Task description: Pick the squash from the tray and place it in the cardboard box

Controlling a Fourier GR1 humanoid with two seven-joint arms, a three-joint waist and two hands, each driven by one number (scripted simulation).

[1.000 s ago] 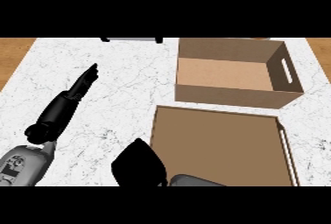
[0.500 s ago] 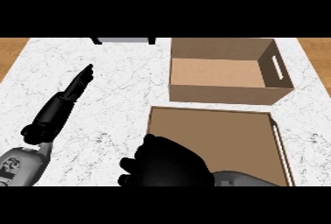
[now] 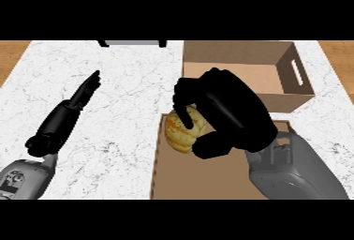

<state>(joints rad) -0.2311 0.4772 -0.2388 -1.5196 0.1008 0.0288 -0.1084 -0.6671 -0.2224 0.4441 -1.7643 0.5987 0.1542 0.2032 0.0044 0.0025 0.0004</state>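
Your right hand (image 3: 228, 117) is curling round the squash (image 3: 181, 131) above the tray (image 3: 207, 183), beside the cardboard box (image 3: 276, 61); your left hand (image 3: 79, 96) is lying straight-fingered.

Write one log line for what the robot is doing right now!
right hand: curled round squash | squash: above tray, near cardboard box | left hand: open, over counter
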